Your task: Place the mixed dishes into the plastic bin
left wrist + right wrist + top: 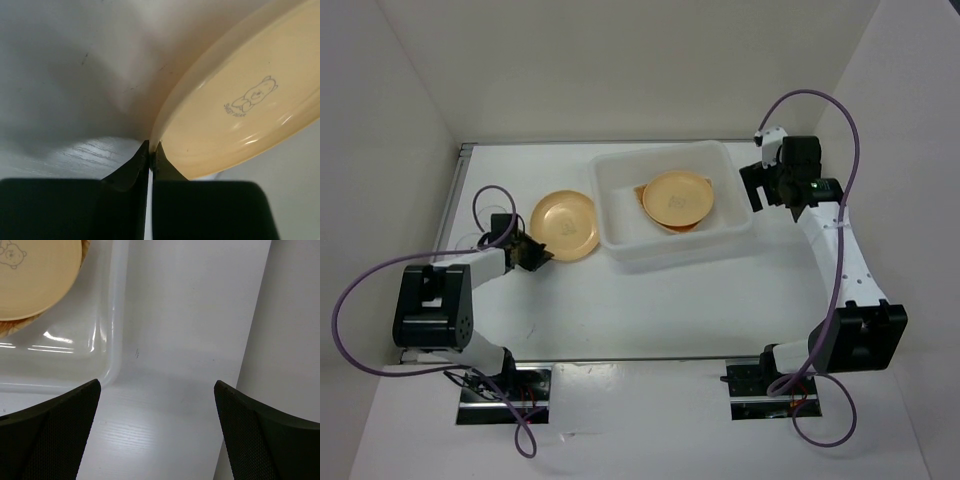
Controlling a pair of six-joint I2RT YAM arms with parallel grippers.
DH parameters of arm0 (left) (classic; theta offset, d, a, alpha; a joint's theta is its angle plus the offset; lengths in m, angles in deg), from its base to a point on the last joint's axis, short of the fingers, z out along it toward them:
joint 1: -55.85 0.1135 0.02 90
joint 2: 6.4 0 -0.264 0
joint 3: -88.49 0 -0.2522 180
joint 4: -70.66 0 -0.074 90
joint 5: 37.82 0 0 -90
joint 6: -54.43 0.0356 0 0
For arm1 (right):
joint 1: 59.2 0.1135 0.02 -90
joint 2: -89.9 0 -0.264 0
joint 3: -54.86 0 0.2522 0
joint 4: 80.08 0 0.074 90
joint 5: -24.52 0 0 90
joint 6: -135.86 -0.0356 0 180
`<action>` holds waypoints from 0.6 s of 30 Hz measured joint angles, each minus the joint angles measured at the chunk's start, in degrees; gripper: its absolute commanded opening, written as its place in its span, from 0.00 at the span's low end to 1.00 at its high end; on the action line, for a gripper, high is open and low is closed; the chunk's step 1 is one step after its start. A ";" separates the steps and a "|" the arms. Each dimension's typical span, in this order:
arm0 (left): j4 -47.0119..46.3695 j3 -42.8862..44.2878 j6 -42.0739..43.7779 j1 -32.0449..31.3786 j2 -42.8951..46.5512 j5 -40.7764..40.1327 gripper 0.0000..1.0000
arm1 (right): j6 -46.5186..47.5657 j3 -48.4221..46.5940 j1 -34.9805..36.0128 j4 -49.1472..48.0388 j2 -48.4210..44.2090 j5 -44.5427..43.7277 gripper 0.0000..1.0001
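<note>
Since the left gripper [540, 255] is seen closed down to a thin slit on the near-left rim of the loose plate [565, 225], a grip on that plate is recorded. The plate is found left of centre on the bench [650, 310], just beside the left wall of the plastic bin [680, 250], which is set toward the far edge.

Handling, as judged: light, stiff, glossy moulded ware, probably slippery in so narrow a pinch. The raised rim is the only hold offered, so droop or swivel about the pinch is to be expected on lifting.

The right gripper [757, 190] is held wide open and empty at the bin's right end.

The rim pinch and a printed bear mark [250, 95] are shown most closely by the left wrist view. A second plate [35, 280], resting on the woven basket tray [10, 329] inside the bin, is shown by the right wrist and top views.
</note>
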 measured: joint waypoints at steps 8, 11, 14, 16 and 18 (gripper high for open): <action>10.23 3.65 0.20 -0.79 3.08 -3.61 0.00 | -0.09 0.70 -1.51 -0.37 -0.35 0.50 0.99; 16.59 7.48 0.02 -1.29 9.53 -7.80 0.00 | -0.50 1.25 -1.51 -0.66 -0.44 1.40 0.99; 20.17 17.42 -0.07 -2.12 13.66 -12.37 0.00 | -1.40 2.69 -1.51 -0.85 -0.68 2.75 0.99; 19.85 25.62 0.00 -2.64 14.49 -14.58 0.00 | -2.29 4.07 -1.68 -1.09 -0.79 3.32 0.99; 17.22 32.68 0.24 -3.04 14.78 -15.34 0.00 | -3.15 5.86 -2.10 -1.29 -0.90 3.32 0.99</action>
